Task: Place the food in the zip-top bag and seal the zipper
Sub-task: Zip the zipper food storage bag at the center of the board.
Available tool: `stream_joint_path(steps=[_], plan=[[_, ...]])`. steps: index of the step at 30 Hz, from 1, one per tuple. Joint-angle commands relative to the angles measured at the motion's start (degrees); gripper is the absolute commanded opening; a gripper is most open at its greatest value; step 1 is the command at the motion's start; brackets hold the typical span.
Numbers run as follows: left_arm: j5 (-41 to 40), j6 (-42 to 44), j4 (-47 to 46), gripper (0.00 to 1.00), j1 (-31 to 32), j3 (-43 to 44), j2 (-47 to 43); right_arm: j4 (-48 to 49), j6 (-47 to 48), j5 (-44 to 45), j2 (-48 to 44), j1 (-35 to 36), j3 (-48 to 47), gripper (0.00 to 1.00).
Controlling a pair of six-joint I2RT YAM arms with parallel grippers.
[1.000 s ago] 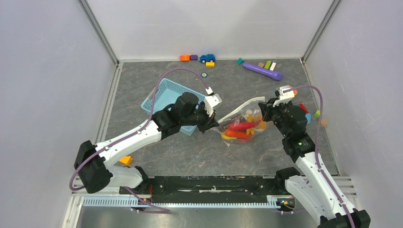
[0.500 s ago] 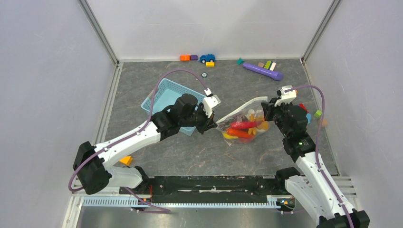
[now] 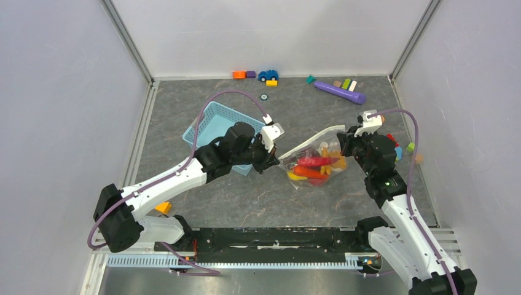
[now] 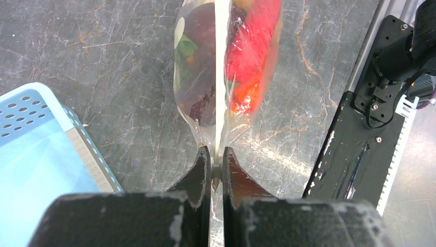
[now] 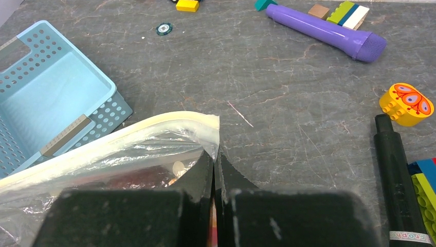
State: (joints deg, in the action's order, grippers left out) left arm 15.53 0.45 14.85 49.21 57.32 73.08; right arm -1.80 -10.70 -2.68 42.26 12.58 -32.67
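The clear zip-top bag [image 3: 312,155] hangs between my two grippers above the table's middle. It holds the food [image 3: 310,166]: red, orange, yellow and dark maroon pieces. In the left wrist view the maroon piece [image 4: 201,77] and red piece [image 4: 252,51] show through the plastic. My left gripper [image 3: 274,161] is shut on the bag's left end at the zipper strip [image 4: 220,77]. My right gripper [image 3: 345,142] is shut on the bag's right corner, just below the pale zipper strip [image 5: 128,131].
A light-blue basket [image 3: 215,126] sits behind my left arm. A purple cylinder [image 3: 340,91], a blue car [image 3: 268,75] and coloured blocks lie along the back wall. More blocks [image 3: 405,149] lie right of my right gripper. An orange block [image 3: 163,208] lies at front left.
The bag and both grippers have hardly moved; both grips are unchanged.
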Motion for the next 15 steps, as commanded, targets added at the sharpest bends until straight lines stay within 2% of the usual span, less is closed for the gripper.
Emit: stream_joint_path(steps=[1,15], plan=[[-2.7,-0.6,3.1,0.02,-0.3,-0.6,-2.2,2.0,0.6,4.7,0.4,-1.8,-2.8,0.0],[-11.5,1.3,4.7,0.02,-0.3,-1.1,-2.7,-1.6,1.4,4.8,1.0,-2.9,-3.4,0.0]])
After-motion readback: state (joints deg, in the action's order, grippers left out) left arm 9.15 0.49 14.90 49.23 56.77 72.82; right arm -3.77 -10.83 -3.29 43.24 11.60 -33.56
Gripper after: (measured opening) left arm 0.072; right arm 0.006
